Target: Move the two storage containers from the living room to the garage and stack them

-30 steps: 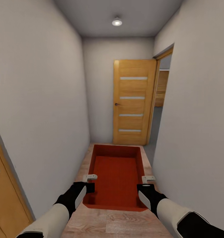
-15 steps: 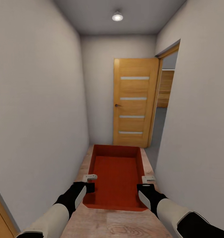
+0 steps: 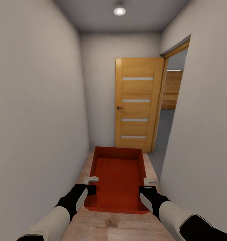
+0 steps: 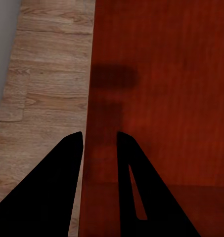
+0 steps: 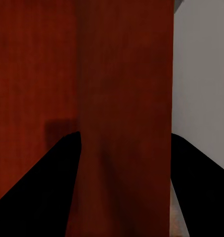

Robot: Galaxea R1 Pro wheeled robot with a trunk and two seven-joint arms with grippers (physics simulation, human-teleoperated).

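Orange-red open-topped storage container (image 3: 118,174), plain flat walls

A narrow home hallway: plain grey-white walls (image 3: 36,110), wood plank floor (image 3: 116,227), a ceiling spotlight (image 3: 119,10) at twelve o'clock, and an open wooden door (image 3: 136,103) (four frosted slits) at one o'clock.

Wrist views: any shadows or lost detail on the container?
Left wrist view: the left gripper throws a soft dark shadow on the storage container; its fingers render pure black, without detail. Right wrist view: a fainter shadow patch on the container's inside; the right gripper straddles the wall. Head view: the ceiling spotlight blooms slightly.
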